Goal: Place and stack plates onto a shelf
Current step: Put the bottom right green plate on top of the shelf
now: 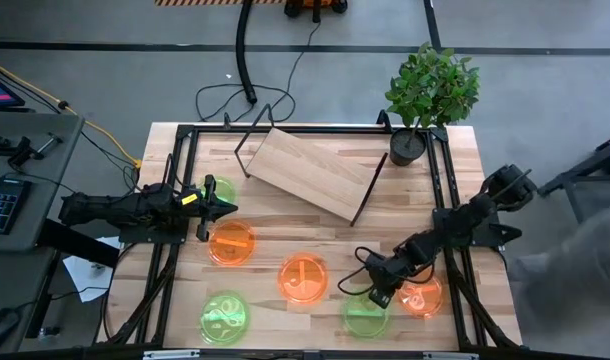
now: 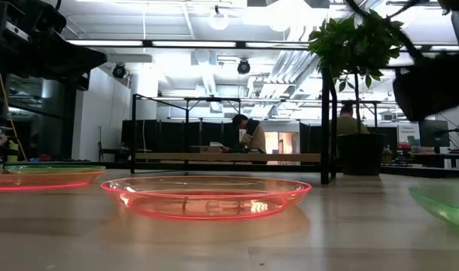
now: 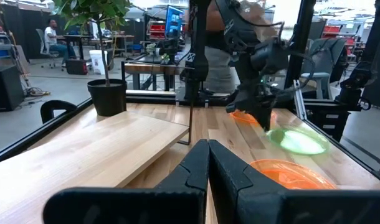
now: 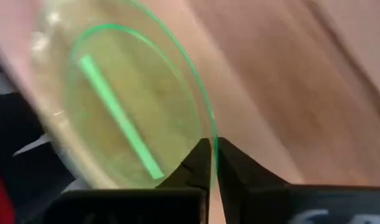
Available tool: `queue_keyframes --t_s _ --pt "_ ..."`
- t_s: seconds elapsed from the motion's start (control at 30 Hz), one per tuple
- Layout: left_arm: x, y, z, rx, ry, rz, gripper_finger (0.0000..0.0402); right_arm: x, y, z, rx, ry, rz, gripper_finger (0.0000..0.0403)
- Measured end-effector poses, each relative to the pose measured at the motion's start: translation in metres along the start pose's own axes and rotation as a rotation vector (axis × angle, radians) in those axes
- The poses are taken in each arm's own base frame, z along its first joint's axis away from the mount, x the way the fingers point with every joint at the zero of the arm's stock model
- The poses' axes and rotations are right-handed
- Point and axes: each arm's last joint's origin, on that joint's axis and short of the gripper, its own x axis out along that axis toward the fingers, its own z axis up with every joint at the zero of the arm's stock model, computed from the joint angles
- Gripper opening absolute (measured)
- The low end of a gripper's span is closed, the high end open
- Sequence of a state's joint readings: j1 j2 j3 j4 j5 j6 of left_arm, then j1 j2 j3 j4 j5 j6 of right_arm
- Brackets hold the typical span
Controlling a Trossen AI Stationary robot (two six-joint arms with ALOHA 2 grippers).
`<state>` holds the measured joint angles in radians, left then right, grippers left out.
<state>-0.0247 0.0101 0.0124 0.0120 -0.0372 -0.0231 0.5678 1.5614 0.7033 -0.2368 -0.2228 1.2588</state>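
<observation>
At the left of the table, the left gripper [image 1: 223, 208] waited with its fingers clenched on nothing, hovering over the wood beside a green plate [image 1: 219, 190] and just above an orange plate [image 1: 231, 243]; its own camera showed the two dark fingers pressed together with the shelf board, the right arm and some plates ahead, so it looked parked out of the way. Another green plate [image 1: 224, 316] lay near the front edge, and a second orange plate [image 1: 303, 278] sat toward the middle. Behind them the shelf [image 1: 310, 171] stood at a slant across the back of the table on its thin wire legs, its board bare, which suggested none of the six plates had yet been stacked there. A potted plant [image 1: 430, 92] stood at the back right corner. Farther right, the right gripper [image 1: 378, 291] was down at the back rim of a third green plate [image 1: 365, 316], with the last orange plate [image 1: 422, 296] just beside it. In the right wrist view its fingers [image 4: 201, 163] were shut on that plate's thin edge, the rim running between them and the plate's face spreading away from the tips. Gripping the rim made sense, since so flat a plate offers nothing else to hold.
</observation>
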Motion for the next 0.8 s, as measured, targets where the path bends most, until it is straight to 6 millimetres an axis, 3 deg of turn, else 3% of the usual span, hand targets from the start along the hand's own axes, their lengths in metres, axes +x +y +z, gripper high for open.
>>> queue_keyframes --t_s 0.3,0.43,0.63,0.8 --pt "0.000 0.000 0.000 0.000 0.000 0.000 0.0000 -0.040 0.016 0.017 -0.135 -0.043 0.267 0.0000" --pt "0.000 0.000 0.000 0.000 0.000 0.000 0.0000 -0.054 0.013 0.021 -0.142 -0.061 0.287 0.0000" --pt "0.000 0.000 0.000 0.000 0.000 0.000 0.0000 -0.055 0.014 0.017 -0.101 -0.048 0.283 0.0000" --pt "0.000 0.000 0.000 0.000 0.000 0.000 0.0000 -0.046 0.021 0.000 -0.094 -0.058 0.261 0.0003"
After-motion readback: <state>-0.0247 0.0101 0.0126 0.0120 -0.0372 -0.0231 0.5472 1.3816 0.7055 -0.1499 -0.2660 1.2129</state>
